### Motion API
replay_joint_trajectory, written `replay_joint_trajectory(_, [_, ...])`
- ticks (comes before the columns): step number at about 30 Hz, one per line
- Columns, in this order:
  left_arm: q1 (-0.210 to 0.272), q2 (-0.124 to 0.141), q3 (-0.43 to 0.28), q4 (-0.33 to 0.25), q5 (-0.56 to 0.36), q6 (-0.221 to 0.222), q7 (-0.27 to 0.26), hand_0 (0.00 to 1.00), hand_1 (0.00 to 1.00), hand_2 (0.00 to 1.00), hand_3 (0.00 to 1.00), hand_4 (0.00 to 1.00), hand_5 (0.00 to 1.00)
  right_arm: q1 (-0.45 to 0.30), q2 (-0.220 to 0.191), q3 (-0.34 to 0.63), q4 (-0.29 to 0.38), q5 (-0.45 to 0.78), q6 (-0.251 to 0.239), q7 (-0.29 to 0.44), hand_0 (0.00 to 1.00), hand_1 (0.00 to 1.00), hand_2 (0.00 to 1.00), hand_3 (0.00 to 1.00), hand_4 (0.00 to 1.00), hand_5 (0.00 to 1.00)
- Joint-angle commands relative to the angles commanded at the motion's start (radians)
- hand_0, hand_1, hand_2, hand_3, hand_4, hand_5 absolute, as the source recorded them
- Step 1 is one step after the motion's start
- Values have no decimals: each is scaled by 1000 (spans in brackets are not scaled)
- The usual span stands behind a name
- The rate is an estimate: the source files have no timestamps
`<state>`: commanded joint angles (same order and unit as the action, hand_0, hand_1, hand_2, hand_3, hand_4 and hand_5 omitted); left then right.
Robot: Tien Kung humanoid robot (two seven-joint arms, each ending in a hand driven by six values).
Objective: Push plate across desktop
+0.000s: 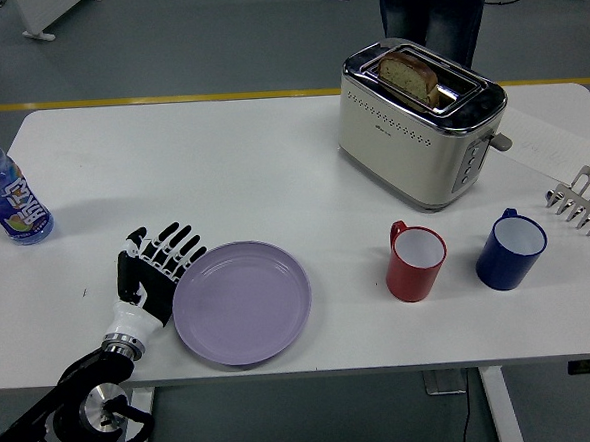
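Bare table right of plate (242, 302); red mug (416, 262) blocks beyond.

White counter (221, 155) carries a lilac plate (242, 302) near the front edge, left of centre; a drink bottle (8, 193) stands at the far left. To the right sit a red mug (416, 263) and a blue mug (511, 249) side by side, a toaster (419, 123) behind them, and a metal rack (582, 199) at the right edge.
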<state>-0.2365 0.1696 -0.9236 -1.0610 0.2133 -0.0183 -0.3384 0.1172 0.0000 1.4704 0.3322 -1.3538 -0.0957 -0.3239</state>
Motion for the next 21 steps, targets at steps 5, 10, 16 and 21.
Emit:
replay_joint_trajectory(5, [-5, 3, 17, -4, -5, -2, 0, 686, 710, 697, 582, 500, 998, 0, 0, 1, 0, -3, 1, 0, 597, 587, 643, 659, 172, 723])
replay_joint_trajectory(10, [-10, 6, 33, -6, -7, -3, -1, 686, 711, 697, 582, 498, 998, 0, 0, 2, 0, -3, 2, 0, 597, 587, 643, 659, 173, 722])
replay_joint_trajectory(16, [-17, 9, 54, -8, -10, -4, -1, 686, 711, 696, 582, 498, 998, 0, 0, 1, 0, -2, 1, 1, 597, 587, 643, 659, 173, 720])
replay_joint_trajectory(21, [-17, 9, 48, -8, -8, -3, -1, 684, 710, 697, 582, 496, 998, 1, 0, -1, 0, 0, 1, 1, 597, 587, 643, 659, 173, 720])
